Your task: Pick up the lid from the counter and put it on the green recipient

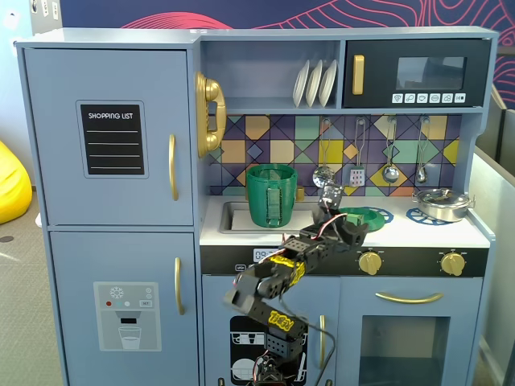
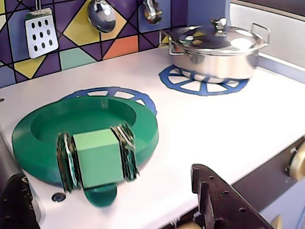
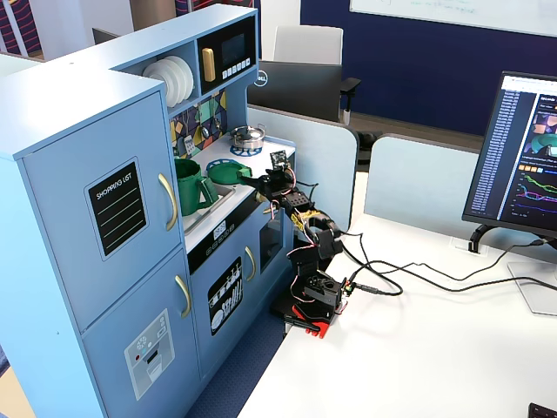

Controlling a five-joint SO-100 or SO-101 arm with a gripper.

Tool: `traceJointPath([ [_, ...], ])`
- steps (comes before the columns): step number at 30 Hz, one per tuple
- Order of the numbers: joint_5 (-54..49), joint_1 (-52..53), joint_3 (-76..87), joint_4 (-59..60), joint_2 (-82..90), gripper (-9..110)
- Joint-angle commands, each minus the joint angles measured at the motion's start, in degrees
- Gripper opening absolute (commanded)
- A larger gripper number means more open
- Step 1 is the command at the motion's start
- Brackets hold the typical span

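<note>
End effector lined up at the lid, nothing gripped yet.

The lid [image 2: 86,131] lies flat on the white worktop [image 2: 200,133] over a blue burner ring [image 2: 114,93], left of centre in the wrist view, its square handle [image 2: 97,157] facing the camera. The end effector [image 2: 109,210] sits at the bottom edge with its jaws spread wide either side of that handle, holding nothing, probably to close on it. The green container [image 1: 271,195] stands in the sink [image 1: 232,217], left of the lid in a fixed view, mouth open to take it. A steel pot [image 2: 217,47] sits upper right.
</note>
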Motion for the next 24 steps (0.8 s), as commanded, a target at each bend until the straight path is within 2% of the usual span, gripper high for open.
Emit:
traceJointPath([
  [1, -1.0, -1.4, -7.3, -3.2, -4.8, 36],
  [18, -1.6, -3.1, -19.7, -6.4, -23.0, 30],
  [19, -1.8, -3.3, -20.0, -6.5, -23.6, 24],
  [21, -3.2, -4.0, -20.1, -7.3, -24.6, 0],
  [24, 0.4, -4.5, -19.9, -10.3, -25.4, 0],
])
